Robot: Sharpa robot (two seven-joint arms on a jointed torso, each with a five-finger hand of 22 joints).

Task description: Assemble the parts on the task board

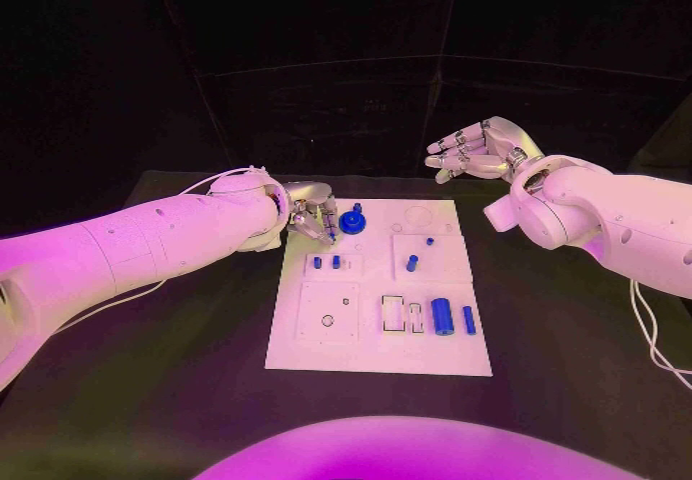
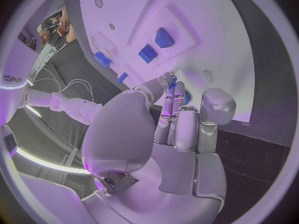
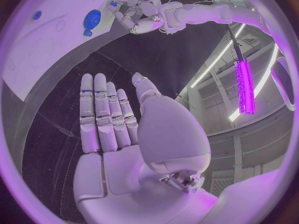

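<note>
The white task board [image 1: 378,290] lies mid-table. My left hand [image 1: 310,215] hovers over its far left corner, just left of a round blue part [image 1: 352,222]. In the left wrist view the fingers [image 2: 169,109] lie close together and pinch a small blue part [image 2: 172,80] against the thumb. The right wrist view shows that part [image 3: 114,4] at the left hand's [image 3: 137,16] fingertips, beside the round blue part [image 3: 92,19]. My right hand [image 1: 476,148] is raised beyond the board's far right corner, fingers [image 3: 102,114] spread and empty.
Small blue pegs [image 1: 326,263] stand on the board's left side, with others [image 1: 411,263] near its middle. A thick blue cylinder [image 1: 443,316] and a slimmer one [image 1: 469,320] lie at the near right. Black table [image 1: 173,380] surrounds the board.
</note>
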